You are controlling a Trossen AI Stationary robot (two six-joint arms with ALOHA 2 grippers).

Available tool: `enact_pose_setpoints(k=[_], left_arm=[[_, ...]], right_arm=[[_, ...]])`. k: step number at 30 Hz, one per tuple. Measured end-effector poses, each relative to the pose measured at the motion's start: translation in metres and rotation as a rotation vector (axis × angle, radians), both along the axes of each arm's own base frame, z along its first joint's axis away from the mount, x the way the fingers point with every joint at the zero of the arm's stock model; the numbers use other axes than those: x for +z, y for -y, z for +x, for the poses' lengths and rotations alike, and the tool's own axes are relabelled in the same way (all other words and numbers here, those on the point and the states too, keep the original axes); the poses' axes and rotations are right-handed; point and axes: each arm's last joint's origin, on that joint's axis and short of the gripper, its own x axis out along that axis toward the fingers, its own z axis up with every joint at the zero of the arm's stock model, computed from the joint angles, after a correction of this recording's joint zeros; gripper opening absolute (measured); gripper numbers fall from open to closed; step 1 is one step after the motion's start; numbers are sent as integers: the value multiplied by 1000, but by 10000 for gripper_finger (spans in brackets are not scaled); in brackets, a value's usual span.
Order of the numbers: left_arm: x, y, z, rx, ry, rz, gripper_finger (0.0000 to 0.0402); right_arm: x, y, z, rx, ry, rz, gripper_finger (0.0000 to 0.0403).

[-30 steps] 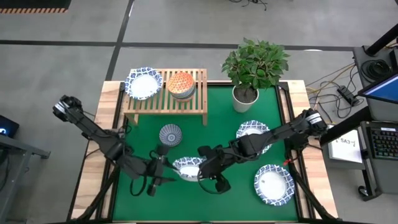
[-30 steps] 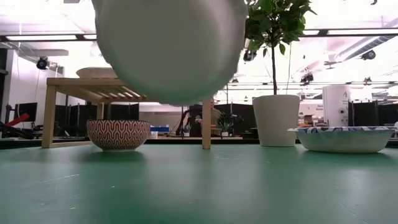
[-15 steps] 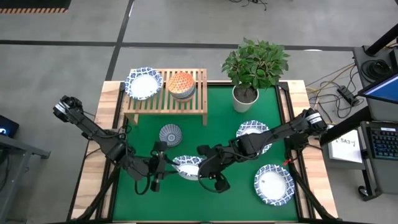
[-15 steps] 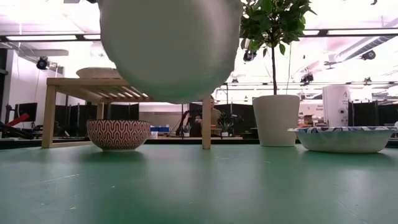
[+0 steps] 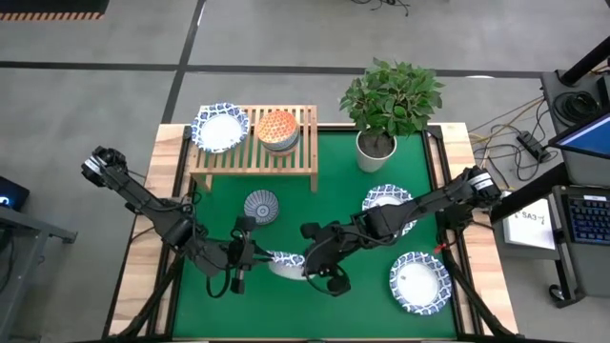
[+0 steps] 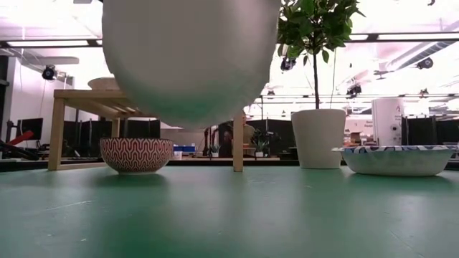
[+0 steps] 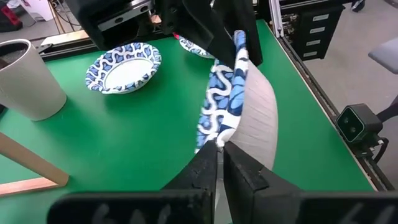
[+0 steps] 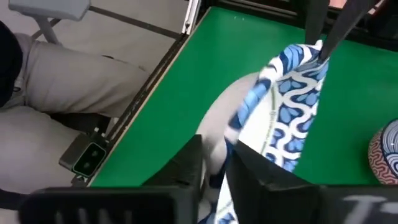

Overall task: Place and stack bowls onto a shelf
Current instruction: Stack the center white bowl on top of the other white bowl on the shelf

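Note:
A wide white bowl with a blue patterned rim (image 5: 284,265) hangs over the near middle of the green table, tipped steeply on edge. Its white underside (image 6: 190,57) faces the near edge. My left gripper (image 5: 254,255) is shut on its left rim and my right gripper (image 5: 307,259) on its right rim. The shelf (image 5: 253,154) stands at the far left. A white bowl (image 5: 220,129) and an orange bowl (image 5: 277,129) rest on its slats. A grey-blue bowl (image 5: 261,206) stands on the table in front of it. My left gripper (image 7: 221,149) pinches the bowl's rim (image 7: 214,138) between its two fingers, at the bowl's left side. The fingers lie about level, coming from the table's left. The bowl is clear of the table and steeply tilted. My right gripper (image 8: 217,158) has the opposite rim (image 8: 233,142) between its two fingers, one on the white outside and one on the blue inside. It comes from the table's right. The bowl stands on edge between both grippers.
Two more white bowls (image 5: 388,202) (image 5: 419,282) sit on the table's right half. A potted plant (image 5: 376,148) stands at the far right. The low view shows a red patterned bowl (image 6: 136,154) beside the shelf's leg. A person's legs (image 8: 56,81) show beyond the table edge.
My left gripper has moved a little toward the bowl and shut on its left rim. The bowl, held on the right by my right gripper, has tipped from a shallow tilt to stand steeply on edge.

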Motion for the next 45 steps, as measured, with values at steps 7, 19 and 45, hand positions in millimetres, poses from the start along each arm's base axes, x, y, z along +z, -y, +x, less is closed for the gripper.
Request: enact_pose_setpoints(k=[7, 19, 45], left_arm=[[6, -4, -5, -5, 5, -6, 1], [101, -32, -35, 221, -116, 114, 0], [193, -175, -71, 1090, -190, 371, 0]], right_arm=[[8, 4, -4, -74, 28, -31, 143], [85, 32, -68, -325, 159, -47, 180], [52, 34, -76, -325, 107, -85, 180]])
